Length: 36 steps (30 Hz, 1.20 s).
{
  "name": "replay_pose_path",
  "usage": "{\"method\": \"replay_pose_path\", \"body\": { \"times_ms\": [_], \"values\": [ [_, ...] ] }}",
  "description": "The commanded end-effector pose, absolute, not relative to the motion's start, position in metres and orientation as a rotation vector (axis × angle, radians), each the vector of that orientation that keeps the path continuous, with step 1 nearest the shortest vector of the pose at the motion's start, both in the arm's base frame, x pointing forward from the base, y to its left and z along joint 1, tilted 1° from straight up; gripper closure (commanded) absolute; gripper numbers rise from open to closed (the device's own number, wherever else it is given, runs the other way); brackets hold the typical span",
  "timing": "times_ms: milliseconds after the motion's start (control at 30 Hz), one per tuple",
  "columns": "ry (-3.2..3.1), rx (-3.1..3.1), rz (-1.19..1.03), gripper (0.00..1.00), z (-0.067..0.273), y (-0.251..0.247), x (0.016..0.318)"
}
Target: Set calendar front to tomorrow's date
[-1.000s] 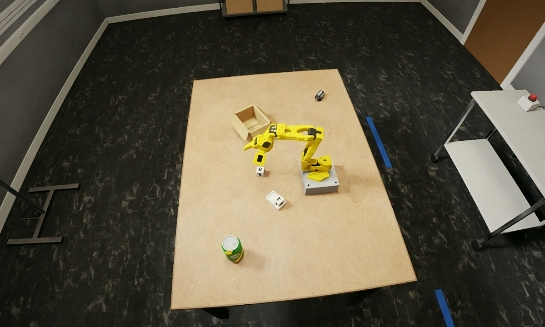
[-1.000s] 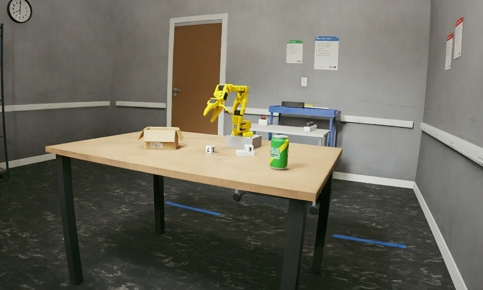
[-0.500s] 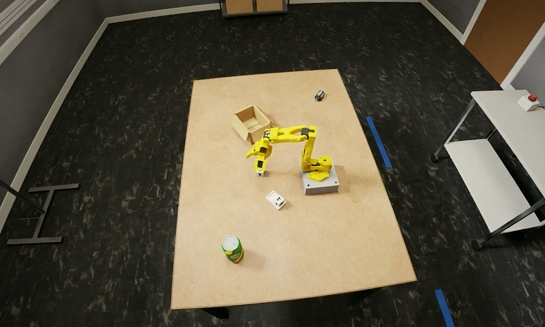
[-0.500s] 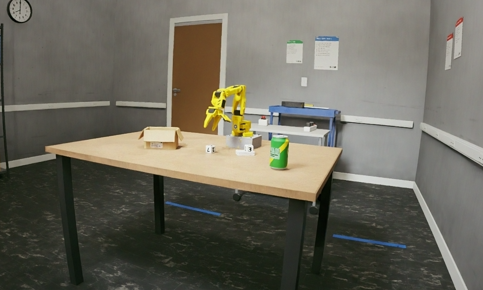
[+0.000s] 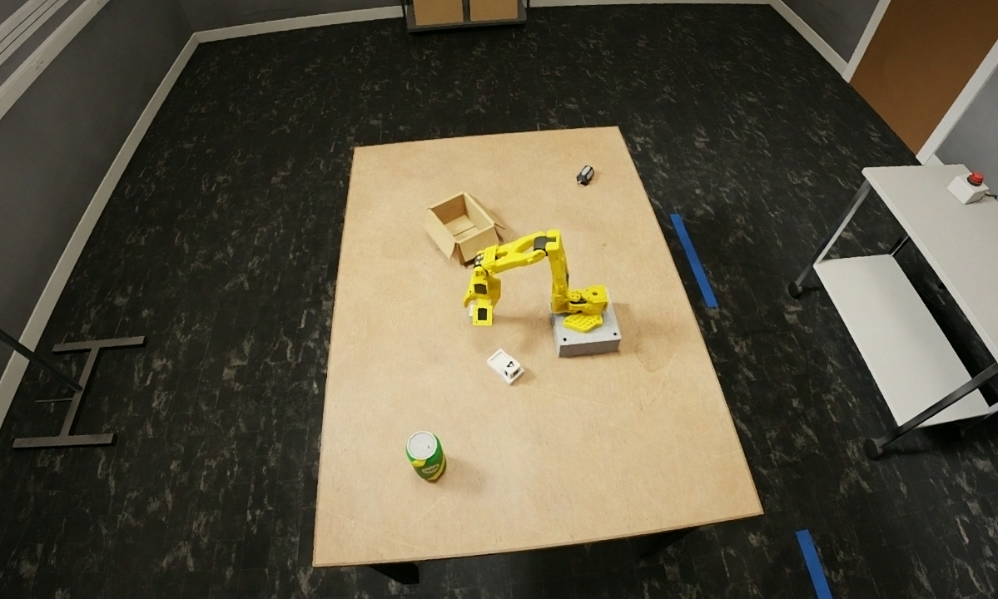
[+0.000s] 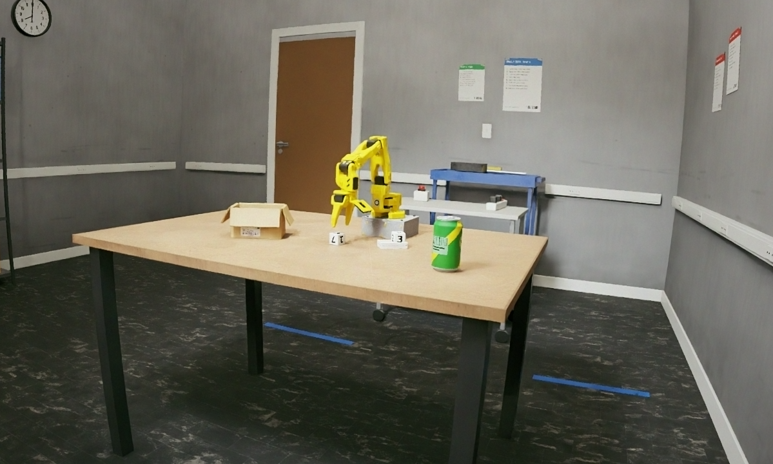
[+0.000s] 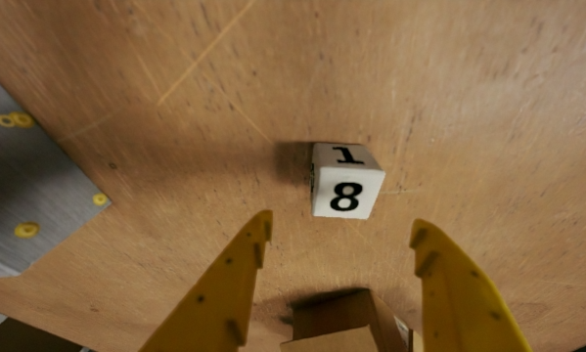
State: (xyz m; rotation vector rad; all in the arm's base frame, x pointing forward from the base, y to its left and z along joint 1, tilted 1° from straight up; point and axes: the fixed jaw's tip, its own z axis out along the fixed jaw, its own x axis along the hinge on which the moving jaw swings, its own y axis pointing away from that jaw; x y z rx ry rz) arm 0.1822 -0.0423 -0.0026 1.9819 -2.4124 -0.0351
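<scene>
Workshop-like room, wheeled cart [image 5: 923, 195]

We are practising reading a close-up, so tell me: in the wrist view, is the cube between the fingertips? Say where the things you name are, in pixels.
No, the cube [image 5: 472, 309] [image 6: 336, 238] [image 7: 347, 192] sits on the table beyond the open end effector [image 5: 475, 305] [image 6: 341, 223] [image 7: 341, 227].

The yellow arm [image 5: 518, 254] [image 6: 367, 152] is bent like an upside-down hook. Its lower part [image 5: 558, 274] [image 6: 385, 165] is raised up from its foot [image 5: 590, 299] [image 6: 386, 203], and its front part is stretched out and tipped down to the wrist [image 5: 480, 272] [image 6: 347, 176]. The end effector [image 5: 477, 301] [image 6: 342, 223] [image 7: 342, 217] is pointed down and held above the bench. Its two yellow fingers are spread part way, with a gap left between the tips. Nothing is held by them. Small dark marks can be seen on both fingers.
</scene>
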Motion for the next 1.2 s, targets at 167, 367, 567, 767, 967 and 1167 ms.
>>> {"method": "replay_pose_path", "body": {
  "times_ms": [167,367,567,767,967,1167],
  "values": [
    [-2.474,1.939,0.004,0.65,-0.0008,-0.0504,0.1901],
    [-2.474,1.939,0.004,0.65,-0.0008,-0.0504,0.1901],
    [-2.474,1.939,0.004,0.65,-0.0008,-0.0504,0.1901],
    [-2.474,1.939,0.004,0.65,-0.0012,-0.0504,0.1901],
    [-2.474,1.939,0.004,0.65,-0.0048,-0.0505,0.1905],
    [-2.474,1.939,0.004,0.65,-0.0093,-0.0505,0.1908]
  ]
}}
